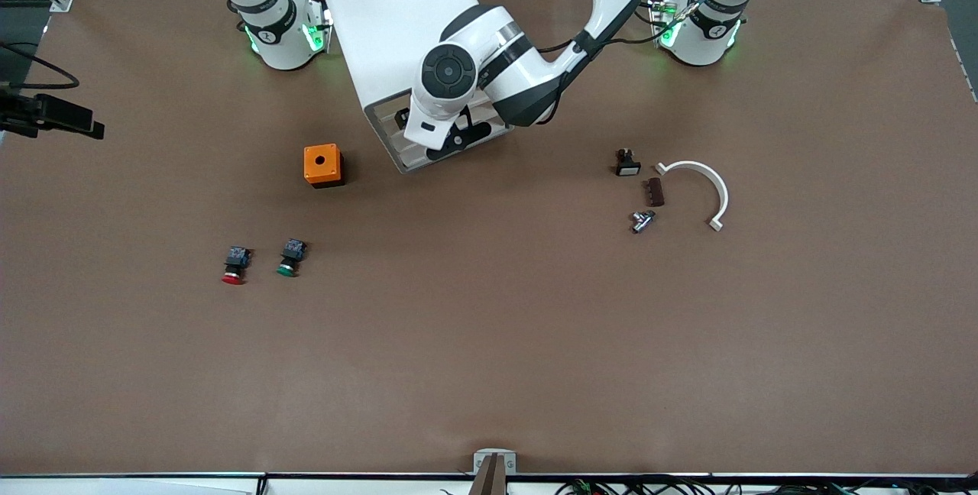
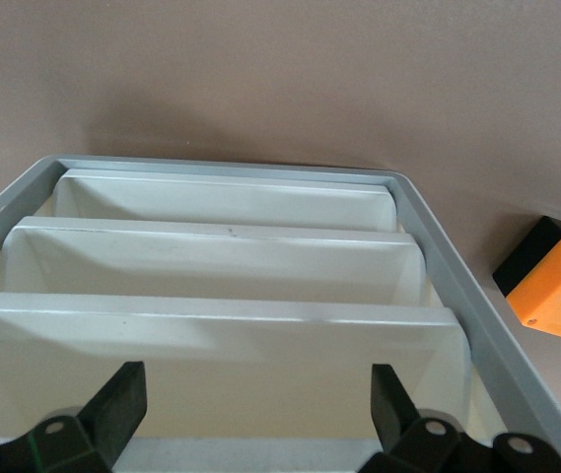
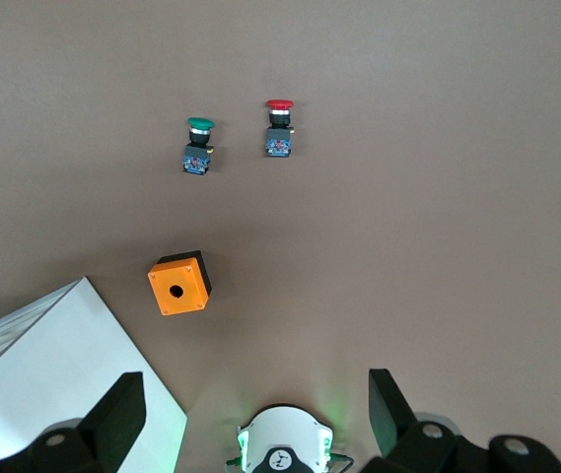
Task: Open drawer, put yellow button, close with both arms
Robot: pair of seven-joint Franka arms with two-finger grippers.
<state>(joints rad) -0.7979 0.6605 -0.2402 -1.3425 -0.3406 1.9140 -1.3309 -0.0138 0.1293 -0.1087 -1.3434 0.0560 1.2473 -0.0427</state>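
Drawer (image 2: 211, 374) shut flush, left hand (image 2: 258, 419) spread before its front

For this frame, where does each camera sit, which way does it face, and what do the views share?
Front: high across the table, facing both arms' bases; the left arm's pincer is at the cabinet front.
Left wrist: on the left arm, looking along its open pincer onto the drawer fronts.
Right wrist: on the raised right arm, looking down past its open pincer at the table and its own base.
Shared: all three show the orange box.
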